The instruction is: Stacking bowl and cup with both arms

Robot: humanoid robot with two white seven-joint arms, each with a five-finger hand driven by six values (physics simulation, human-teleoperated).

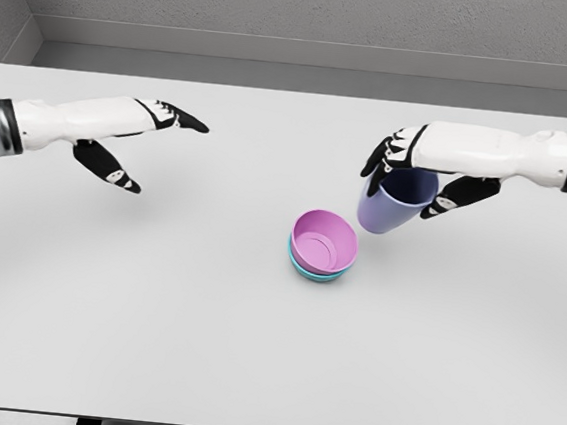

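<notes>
you see the right hand (408, 174) at the upper right of centre, its black fingers curled around the rim of a lavender plastic cup (393, 205), which hangs tilted just above the white table (153, 311). near the middle of the frame a pink bowl (324, 241) sits nested in a teal bowl (310, 270), just left of the cup. at the left, the left hand (139, 143) hovers with fingers spread, holding nothing.

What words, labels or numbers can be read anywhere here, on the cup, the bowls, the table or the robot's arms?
None: no text, brand, number or sign shows anywhere.
The lavender cup in the right hand is plain.
The pink bowl nested in the teal bowl is plain.
The white table and the left hand bear no markings.
</notes>
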